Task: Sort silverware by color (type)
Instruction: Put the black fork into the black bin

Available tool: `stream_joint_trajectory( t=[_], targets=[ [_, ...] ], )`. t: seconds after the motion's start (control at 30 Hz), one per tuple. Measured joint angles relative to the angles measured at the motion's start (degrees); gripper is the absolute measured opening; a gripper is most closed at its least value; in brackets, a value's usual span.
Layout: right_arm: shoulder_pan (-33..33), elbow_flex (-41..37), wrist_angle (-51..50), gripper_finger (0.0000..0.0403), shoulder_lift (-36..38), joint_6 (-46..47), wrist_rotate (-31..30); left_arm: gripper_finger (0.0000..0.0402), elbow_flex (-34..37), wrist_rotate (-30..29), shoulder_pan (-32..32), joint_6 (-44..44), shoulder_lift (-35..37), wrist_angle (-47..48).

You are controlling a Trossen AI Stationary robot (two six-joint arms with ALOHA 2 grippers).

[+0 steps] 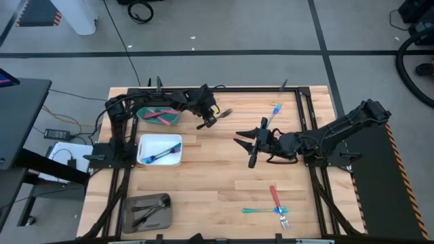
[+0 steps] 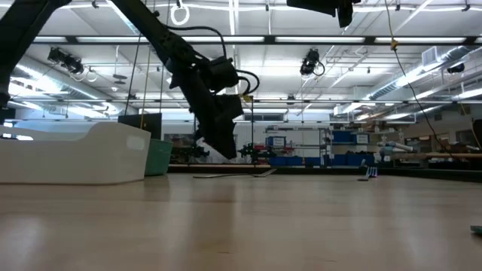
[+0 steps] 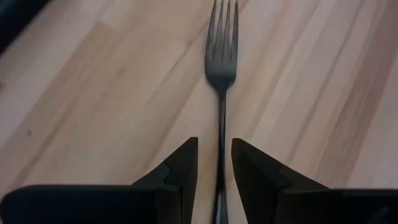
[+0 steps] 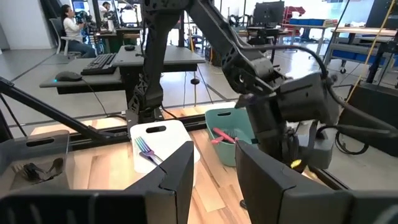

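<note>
The left gripper straddles the dark fork handle on the bench, jaws narrow, aligned for pickup; right gripper waits, jaws parted.

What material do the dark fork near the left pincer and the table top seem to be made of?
Fork: probably metal with a dark grey, slightly glossy finish; soft highlights run along its tines and neck. Table: light wood planks with visible grain and seams, smooth, likely sealed.
</note>
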State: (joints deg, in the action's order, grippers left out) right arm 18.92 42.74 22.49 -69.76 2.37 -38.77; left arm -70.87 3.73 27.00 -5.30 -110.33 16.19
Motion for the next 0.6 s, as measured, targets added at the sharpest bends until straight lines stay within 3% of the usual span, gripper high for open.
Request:
stream_joint_trajectory(
  t=[0.47,0.6],
  targets=[
    [0.0,0.0,0.11,0.0125,0.0,0.0,-0.06,0.0107,0.0,-0.08,-1.83,2.04,-4.21,-0.28],
    [0.0,0.0,0.09,0.0125,0.0,0.0,-0.05,0.0107,-0.02,-4.28,-1.92,2.25,-4.79,-0.47]
  ],
)
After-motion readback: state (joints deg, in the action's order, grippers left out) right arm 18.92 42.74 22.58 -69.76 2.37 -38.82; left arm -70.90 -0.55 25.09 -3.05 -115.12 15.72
